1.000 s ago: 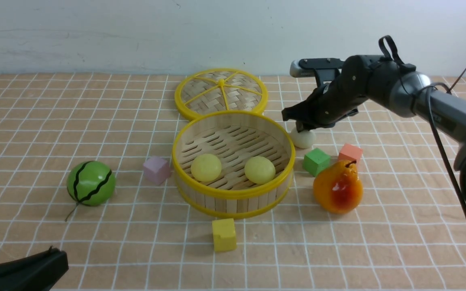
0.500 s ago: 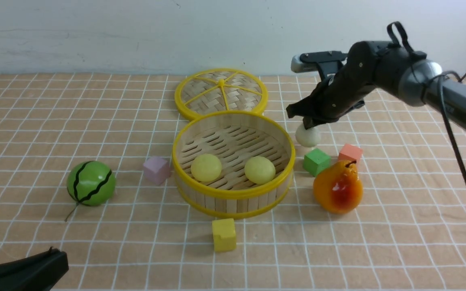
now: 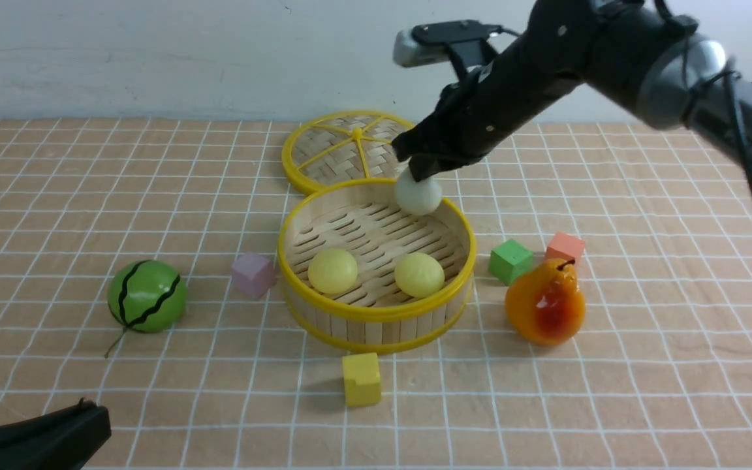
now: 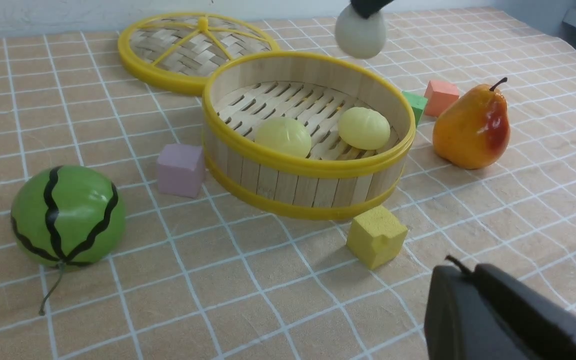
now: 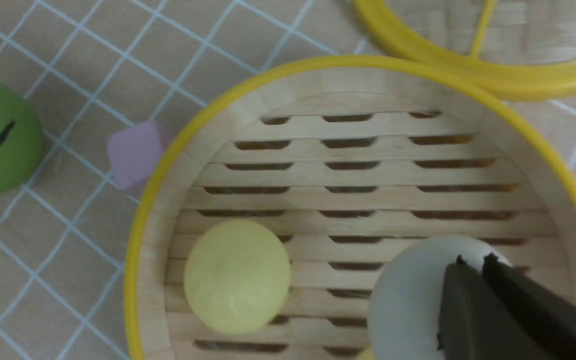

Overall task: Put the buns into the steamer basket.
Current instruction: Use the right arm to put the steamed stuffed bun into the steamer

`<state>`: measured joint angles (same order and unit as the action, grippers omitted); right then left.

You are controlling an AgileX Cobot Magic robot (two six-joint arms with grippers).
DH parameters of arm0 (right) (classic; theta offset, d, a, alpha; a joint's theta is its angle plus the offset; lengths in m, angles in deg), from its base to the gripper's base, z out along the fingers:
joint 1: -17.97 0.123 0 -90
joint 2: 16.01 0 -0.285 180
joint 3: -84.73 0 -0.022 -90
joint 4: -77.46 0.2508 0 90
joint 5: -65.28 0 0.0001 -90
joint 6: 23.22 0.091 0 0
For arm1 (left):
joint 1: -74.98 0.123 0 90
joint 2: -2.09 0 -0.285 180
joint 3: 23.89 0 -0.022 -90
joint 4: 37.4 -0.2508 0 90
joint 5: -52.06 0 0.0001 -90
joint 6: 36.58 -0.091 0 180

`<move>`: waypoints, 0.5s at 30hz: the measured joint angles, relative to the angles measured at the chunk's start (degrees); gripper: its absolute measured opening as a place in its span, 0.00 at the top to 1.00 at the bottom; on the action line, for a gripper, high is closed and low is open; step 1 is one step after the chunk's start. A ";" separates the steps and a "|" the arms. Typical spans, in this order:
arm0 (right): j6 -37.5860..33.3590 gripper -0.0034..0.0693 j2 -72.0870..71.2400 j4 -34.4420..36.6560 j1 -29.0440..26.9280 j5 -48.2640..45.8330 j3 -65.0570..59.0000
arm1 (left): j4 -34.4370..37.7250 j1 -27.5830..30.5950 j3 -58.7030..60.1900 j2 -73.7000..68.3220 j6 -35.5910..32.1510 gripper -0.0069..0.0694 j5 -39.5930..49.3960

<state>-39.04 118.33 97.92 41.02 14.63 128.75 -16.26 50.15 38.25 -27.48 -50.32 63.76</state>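
Observation:
The steamer basket [image 3: 376,307] stands mid-table with two pale yellow buns [image 3: 333,270] [image 3: 419,275] on its slatted floor. My right gripper [image 3: 422,171] is shut on the off-white bun [image 3: 418,194], pinching its top, and holds it in the air over the basket's far rim. In the right wrist view the off-white bun [image 5: 410,295] hangs above the slats beside one yellow bun [image 5: 237,276]. My left gripper [image 4: 460,267] is held well above the table at the near left, jaws together, holding nothing; the left wrist view shows the basket [image 4: 308,165] ahead.
The flat woven lid [image 3: 356,149] lies behind the basket. A green melon ball [image 3: 147,296] and a pink cube [image 3: 252,274] sit to its left, a yellow cube [image 3: 361,378] in front, and a green cube [image 3: 510,260], an orange cube [image 3: 564,247] and a pear [image 3: 546,301] to its right.
My right gripper closed on the off-white bun beside the basket's right, lifted it off the table and carried it left, over the basket's far rim. The left arm stayed still.

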 joint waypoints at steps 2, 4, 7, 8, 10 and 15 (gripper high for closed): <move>-0.05 0.94 1.94 0.05 1.18 3.19 0.00 | 0.00 0.00 0.00 0.00 0.00 0.87 0.00; -0.05 0.93 3.28 0.05 1.59 4.65 0.00 | 0.00 0.00 0.00 0.00 0.00 0.86 0.00; -0.05 0.85 5.96 0.00 2.09 7.19 -0.04 | 0.00 0.00 0.00 0.00 0.00 0.86 0.00; 0.07 0.81 6.32 0.00 2.14 7.63 -0.04 | 0.00 0.00 0.00 0.00 0.00 0.86 0.00; 1.20 0.72 6.91 0.00 2.11 7.84 -0.04 | 0.00 0.00 0.00 0.00 0.00 0.86 0.00; 4.79 0.44 4.84 -0.14 2.11 5.39 -0.04 | 0.00 0.00 0.00 0.00 0.00 0.85 0.00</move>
<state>-34.25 123.17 97.78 43.13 20.02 128.71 -16.26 50.15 38.25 -27.48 -50.32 63.76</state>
